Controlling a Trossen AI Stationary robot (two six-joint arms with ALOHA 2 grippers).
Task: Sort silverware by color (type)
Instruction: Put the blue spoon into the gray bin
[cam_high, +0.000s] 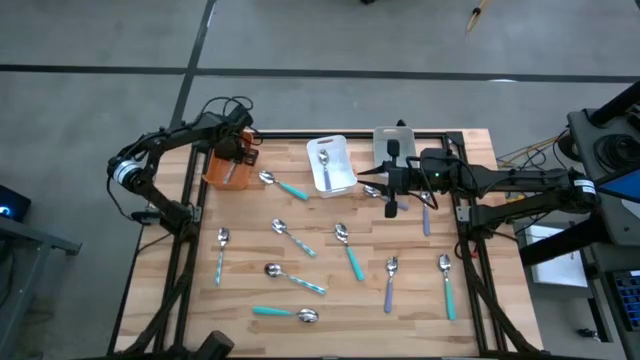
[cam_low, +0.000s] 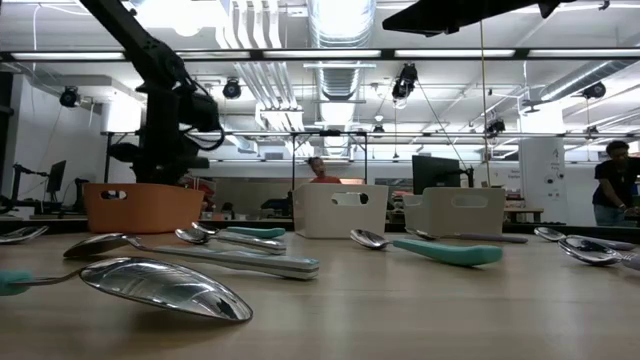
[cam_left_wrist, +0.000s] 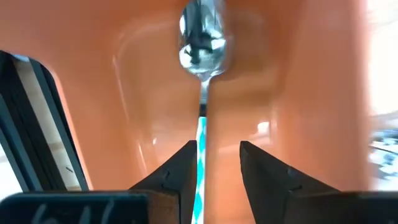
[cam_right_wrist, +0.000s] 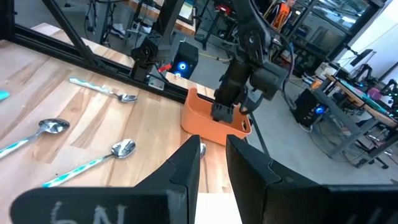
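My left gripper (cam_high: 241, 153) points down into the orange bin (cam_high: 218, 170) at the table's far left and is open. A spoon with a teal-striped handle (cam_left_wrist: 201, 56) lies in the bin, its handle between the fingers. My right gripper (cam_high: 388, 185) hovers level beside the white bin (cam_high: 343, 178); it is open with nothing between its fingers (cam_right_wrist: 213, 163). Several spoons with teal, purple or striped handles lie flat on the wooden table, such as a teal one (cam_high: 348, 250) and a purple one (cam_high: 390, 282). My left gripper's fingers stand on either side of the spoon's striped handle (cam_left_wrist: 201, 146), pointing down into the bin. The handle runs close along one finger (cam_left_wrist: 180, 168); I cannot tell whether they touch. The spoon's bowl (cam_left_wrist: 202, 46) lies on the bin's floor.
A grey bin (cam_high: 392, 145) stands at the far edge right of the white bin, which holds a spoon (cam_high: 325, 160). Black frame rails (cam_high: 190, 230) run along the table's left and right sides. Loose silverware spreads over the middle and near half of the table.
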